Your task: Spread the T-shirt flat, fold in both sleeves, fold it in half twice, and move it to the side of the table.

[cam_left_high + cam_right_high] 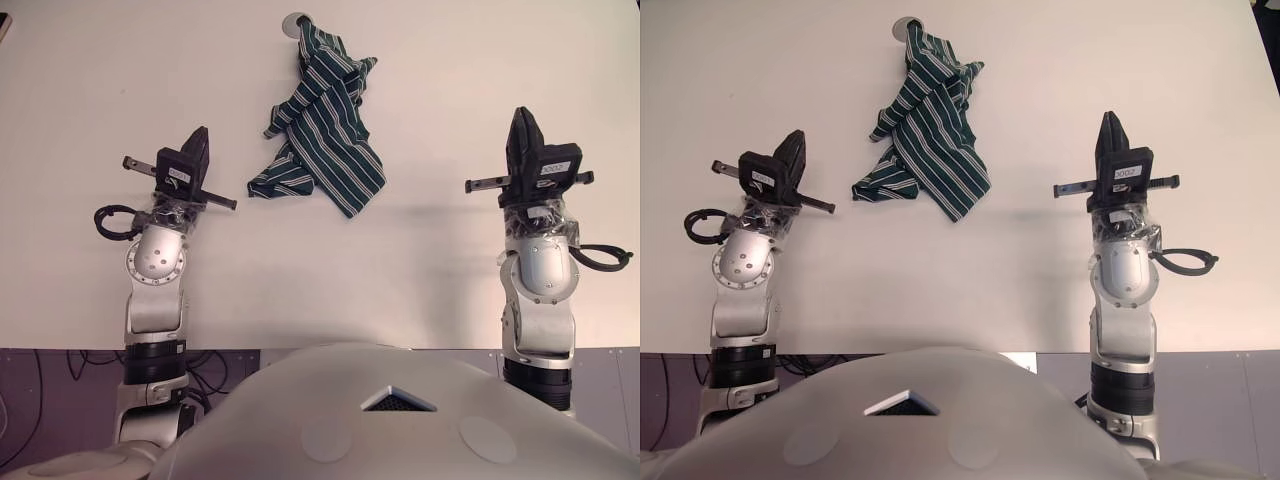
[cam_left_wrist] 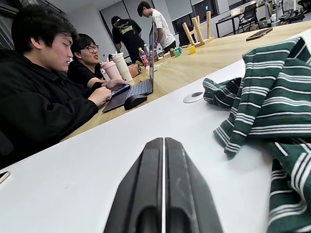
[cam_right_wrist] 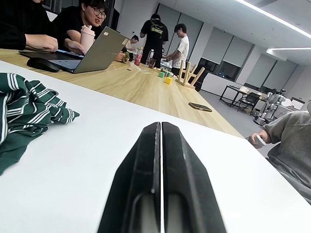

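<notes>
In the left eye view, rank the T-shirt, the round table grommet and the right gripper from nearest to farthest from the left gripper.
1. The T-shirt: crumpled on the table, just right of the left gripper.
2. The round grommet: at the far edge, partly under the T-shirt.
3. The right gripper: over the table's right side.

Dark green T-shirt [image 1: 322, 125] with white stripes; white table [image 1: 450, 260].
</notes>
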Tool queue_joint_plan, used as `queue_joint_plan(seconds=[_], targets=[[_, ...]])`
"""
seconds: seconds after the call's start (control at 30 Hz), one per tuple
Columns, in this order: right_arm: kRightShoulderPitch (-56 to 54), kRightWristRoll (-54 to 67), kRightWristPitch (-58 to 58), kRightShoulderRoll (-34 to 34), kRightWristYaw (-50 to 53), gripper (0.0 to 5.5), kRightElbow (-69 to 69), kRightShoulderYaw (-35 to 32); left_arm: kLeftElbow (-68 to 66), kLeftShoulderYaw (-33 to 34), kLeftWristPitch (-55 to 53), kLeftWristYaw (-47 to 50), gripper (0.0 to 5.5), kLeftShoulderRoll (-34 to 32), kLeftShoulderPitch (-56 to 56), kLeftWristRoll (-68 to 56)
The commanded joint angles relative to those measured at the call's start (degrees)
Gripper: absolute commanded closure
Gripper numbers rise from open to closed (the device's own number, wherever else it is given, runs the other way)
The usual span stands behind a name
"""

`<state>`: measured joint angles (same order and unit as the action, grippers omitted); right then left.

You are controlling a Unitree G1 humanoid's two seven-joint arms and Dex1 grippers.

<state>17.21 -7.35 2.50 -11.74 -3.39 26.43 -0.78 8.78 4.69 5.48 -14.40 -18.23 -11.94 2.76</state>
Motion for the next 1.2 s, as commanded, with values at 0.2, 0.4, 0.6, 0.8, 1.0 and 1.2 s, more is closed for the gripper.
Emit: queue_joint_plan(seconds=[0.2,0.4,0.6,0.8,1.0,1.2], targets=[[-1.9,-1.3,0.3,0.5,-0.3,5.5,-0.1,2.5,-0.9,-2.2,-0.3,-6.4,4.82,-1.8,-1.7,-3.0],[-5.0,-0.5,5.1,-1.3,-6.3,5.5,-3.7,7.0,-4.4,-4.8,0.5,-6.3,4.3,-1.5,0.2,-0.9],[-21.5,6.0,18.9,0.1,-21.4,5.5,-19.0,13.5,-10.1,-4.6,1.2,-5.2,4.3,-0.1,5.7,-2.0],[-28.3,7.7,19.5,3.3,-24.9,5.5,-28.2,16.9,-10.3,-6.8,-2.6,-10.8,4.3,-1.6,7.3,-3.6],[-22.8,11.2,22.4,-1.1,-31.3,4.55,-18.2,19.6,-13.0,-7.5,-0.8,-8.8,4.26,-1.1,9.1,-1.3],[-16.4,11.3,26.1,-8.5,-34.2,3.81,-8.4,20.3,-15.3,-8.9,1.3,-7.1,4.26,-0.6,9.4,0.6]])
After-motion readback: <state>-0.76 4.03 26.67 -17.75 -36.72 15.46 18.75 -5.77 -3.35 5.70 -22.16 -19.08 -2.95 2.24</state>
